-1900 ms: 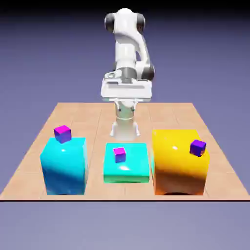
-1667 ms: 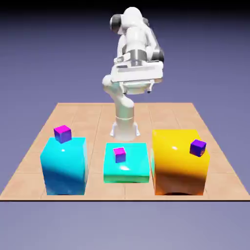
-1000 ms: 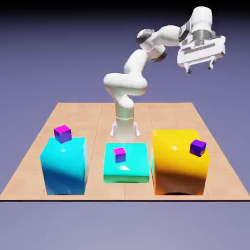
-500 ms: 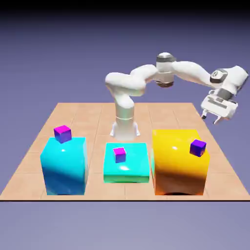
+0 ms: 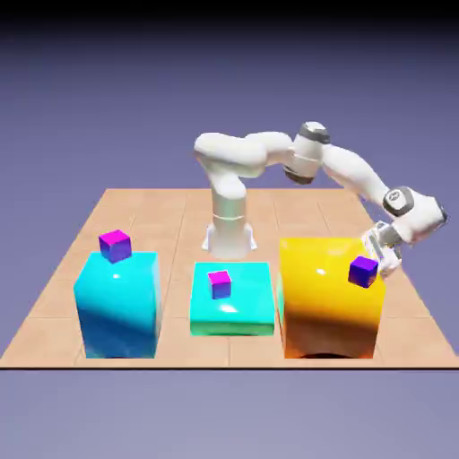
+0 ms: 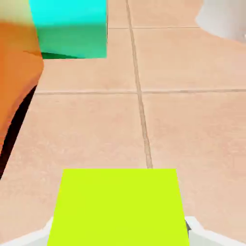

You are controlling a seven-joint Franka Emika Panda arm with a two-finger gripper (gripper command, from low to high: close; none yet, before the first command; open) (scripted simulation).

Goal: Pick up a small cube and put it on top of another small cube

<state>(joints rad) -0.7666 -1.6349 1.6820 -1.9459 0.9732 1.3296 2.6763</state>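
Tool (image 6: 118, 230) closed on yellow-green cube (image 6: 118, 209)

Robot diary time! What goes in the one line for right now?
gripper: shut on green cube | magenta-topped cube: on blue block | stacking: not yet

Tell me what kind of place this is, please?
It looks like a pretend robot world on a computer: a white robot arm, glossy toy-like blocks, and a tiled tabletop in front of a plain blue-violet backdrop.
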